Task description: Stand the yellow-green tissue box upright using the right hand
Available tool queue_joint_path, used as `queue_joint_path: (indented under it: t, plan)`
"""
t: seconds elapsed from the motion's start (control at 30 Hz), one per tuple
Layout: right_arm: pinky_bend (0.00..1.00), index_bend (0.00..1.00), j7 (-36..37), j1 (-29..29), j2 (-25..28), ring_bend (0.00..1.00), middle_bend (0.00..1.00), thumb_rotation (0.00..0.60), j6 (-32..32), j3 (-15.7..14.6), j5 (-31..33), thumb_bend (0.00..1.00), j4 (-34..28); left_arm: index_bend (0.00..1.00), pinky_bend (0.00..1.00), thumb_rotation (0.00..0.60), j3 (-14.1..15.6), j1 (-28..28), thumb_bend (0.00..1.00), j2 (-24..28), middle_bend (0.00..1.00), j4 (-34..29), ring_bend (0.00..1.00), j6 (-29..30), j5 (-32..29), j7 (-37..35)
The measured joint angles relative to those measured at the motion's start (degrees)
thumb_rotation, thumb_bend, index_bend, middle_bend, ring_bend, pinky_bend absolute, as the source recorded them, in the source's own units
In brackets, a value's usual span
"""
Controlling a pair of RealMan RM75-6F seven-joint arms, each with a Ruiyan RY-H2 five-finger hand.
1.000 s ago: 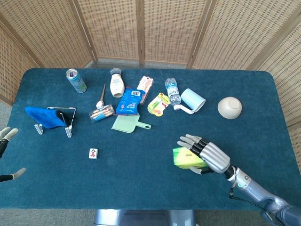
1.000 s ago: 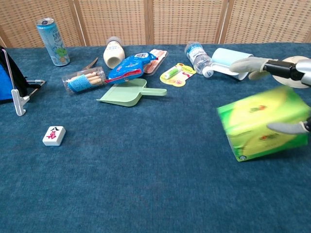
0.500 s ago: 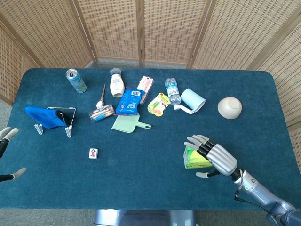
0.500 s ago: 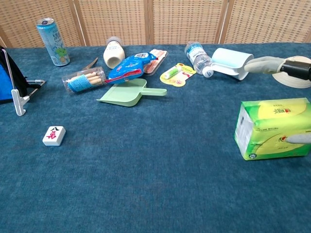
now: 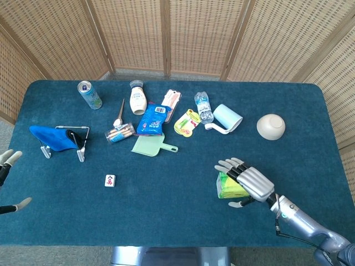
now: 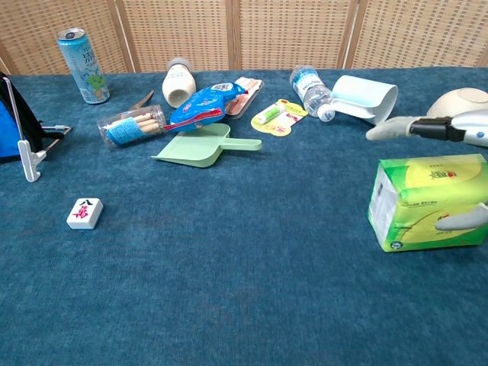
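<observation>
Yellow-green and glossy, the tissue box (image 6: 427, 203) sits on the blue table cloth (image 5: 166, 188) under the right hand (image 5: 248, 183), resting on a long side with an end face turned toward the robot's left; in the head view the hand covers most of its top, fingers (image 5: 227, 164) spread out over the far edge and the thumb (image 6: 457, 221) held clear of the near face; whether the hand rests on the box cannot be told. Beyond the hand's fingertips lie a pale blue lint roller (image 5: 227, 118), a small water bottle (image 5: 204, 107) on its side and a yellow card pack (image 5: 187, 122); farther off to the hand's outer side stands a white bowl (image 5: 270, 126); well away across the cloth on the thumb side are a green dustpan (image 5: 148, 145) and a mahjong tile (image 5: 110, 180). The left hand (image 5: 8, 183) shows only at the frame's edge, its fingers apart, holding nothing.
</observation>
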Motion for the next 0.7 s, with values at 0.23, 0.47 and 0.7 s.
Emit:
queue_joint_path:
  t: [0.23, 0.47, 0.7]
  plan:
    - [0.07, 0.04, -12.61, 2.92, 3.37, 0.0, 0.0, 0.458, -10.34, 3.32, 11.65, 0.22, -9.2, 0.0, 0.0, 0.6, -0.07, 0.07, 0.04, 0.27, 0.0, 0.51, 0.0, 0.14, -0.05, -1.19]
    - [0.07, 0.21, -20.62, 4.4, 3.06, 0.0, 0.0, 0.463, -14.74, 6.42, 19.11, 0.34, -11.26, 0.0, 0.0, 0.6, -0.1, 0.22, 0.04, 0.49, 0.0, 0.9, 0.0, 0.39, -0.07, -2.08]
    - [0.07, 0.31, -25.12, 4.66, 2.84, 0.0, 0.0, 0.464, -17.04, 7.05, 22.5, 0.38, -12.6, 0.0, 0.0, 0.6, -0.09, 0.18, 0.04, 0.59, 0.0, 1.15, 0.0, 0.29, 0.0, -2.51]
